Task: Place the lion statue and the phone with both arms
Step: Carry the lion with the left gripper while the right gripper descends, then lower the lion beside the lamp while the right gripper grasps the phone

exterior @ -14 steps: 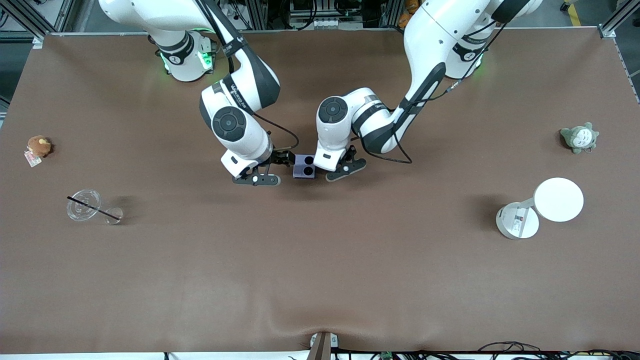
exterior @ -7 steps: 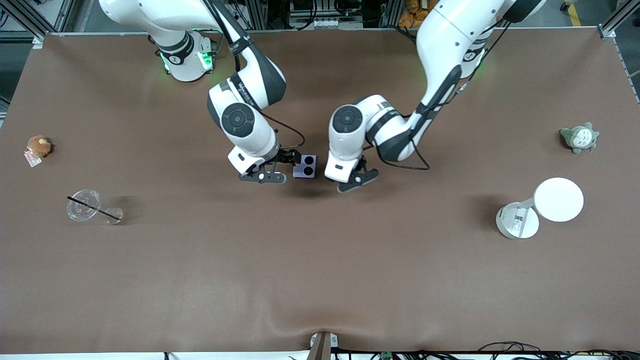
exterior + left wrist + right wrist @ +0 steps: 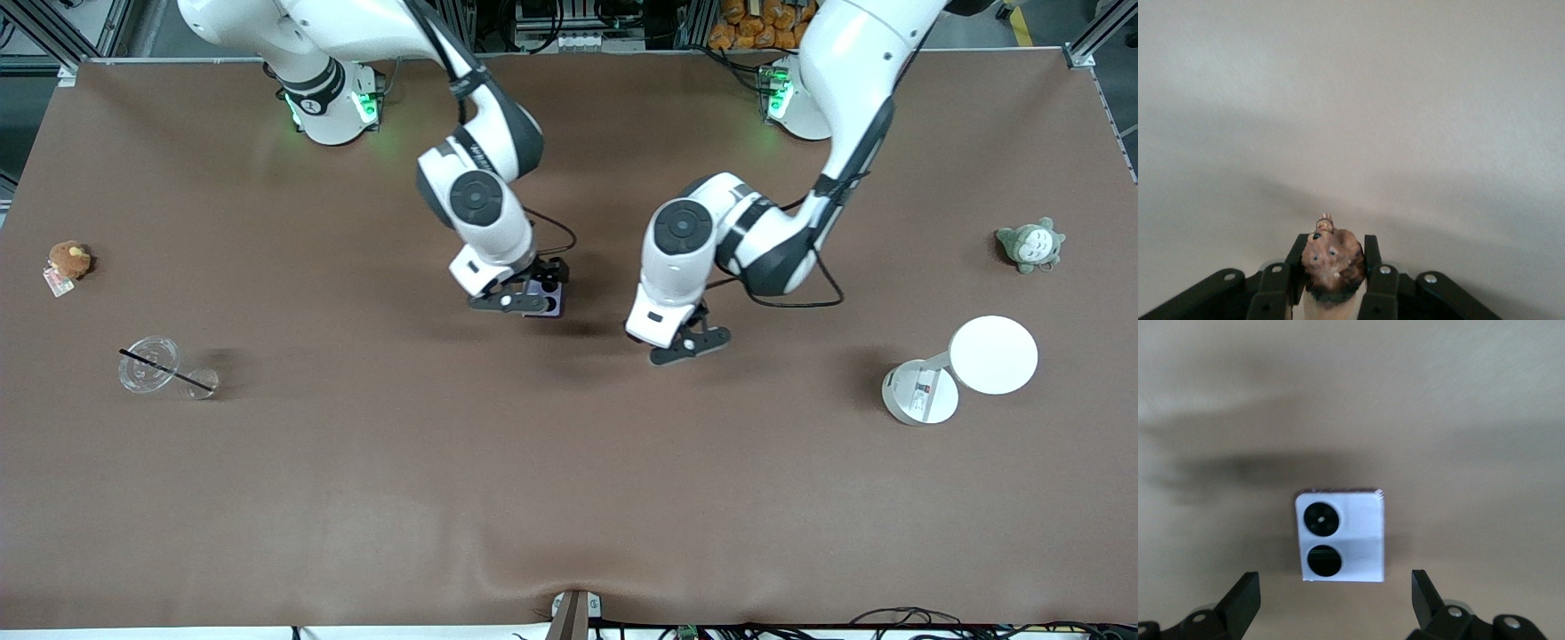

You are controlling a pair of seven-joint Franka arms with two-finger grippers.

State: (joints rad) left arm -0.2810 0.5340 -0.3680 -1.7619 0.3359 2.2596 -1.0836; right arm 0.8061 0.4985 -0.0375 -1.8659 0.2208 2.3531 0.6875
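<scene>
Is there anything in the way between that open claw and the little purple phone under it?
Nothing visible. The right gripper hangs open over the phone, which lies alone on the bare table with only air between them. The left gripper, clamped on the lion statue, is off to the side.

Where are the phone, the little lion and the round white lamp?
phone (image 3: 1341, 535): right wrist view, middle of its lavender face.
lion statue (image 3: 1332, 260): left wrist view, its head.
white lamp (image 3: 993, 355): front view, its round head.
</scene>
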